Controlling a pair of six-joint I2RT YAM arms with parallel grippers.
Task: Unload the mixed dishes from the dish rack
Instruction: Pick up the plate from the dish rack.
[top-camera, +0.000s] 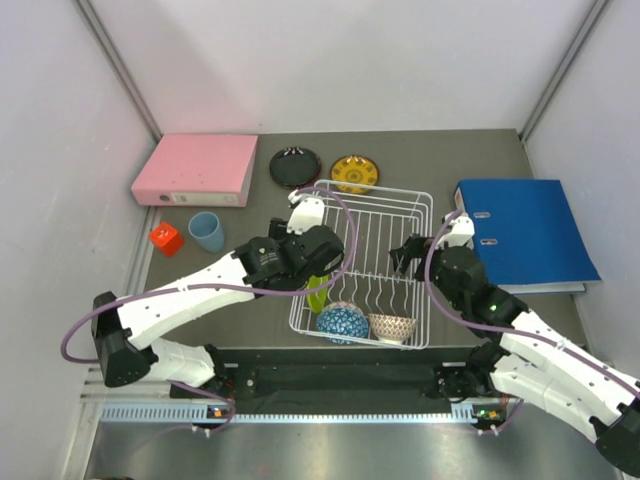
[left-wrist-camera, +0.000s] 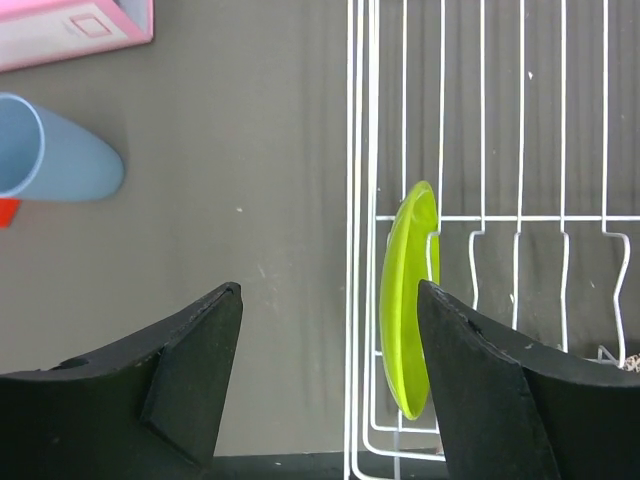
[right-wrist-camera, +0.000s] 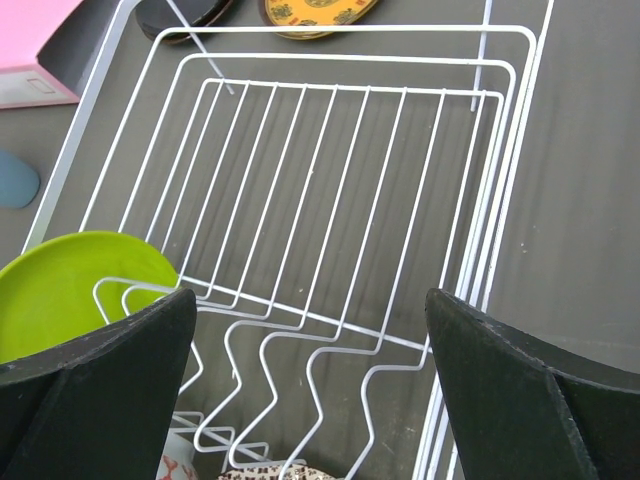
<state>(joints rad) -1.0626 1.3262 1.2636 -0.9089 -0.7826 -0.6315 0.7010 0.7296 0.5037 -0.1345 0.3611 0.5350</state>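
The dish rack (top-camera: 375, 187) is a white wire basket in the middle of the table. A lime green plate (top-camera: 317, 292) stands on edge in its left slot. At the near end sit a blue patterned bowl (top-camera: 342, 322) and a beige patterned bowl (top-camera: 392, 326). My left gripper (left-wrist-camera: 330, 290) is open and straddles the rack's left wall, with the green plate (left-wrist-camera: 405, 300) just inside its right finger and not gripped. Over the rack's right side my right gripper (right-wrist-camera: 310, 295) is open and holds nothing. Outside the rack are a pale blue cup (top-camera: 207, 232), a black plate (top-camera: 295, 167) and a yellow plate (top-camera: 354, 173).
A pink binder (top-camera: 196, 169) lies at the back left and a blue binder (top-camera: 525, 232) to the right of the rack. A small red cube (top-camera: 166, 238) sits beside the cup. White walls close in the table at the back and on both sides.
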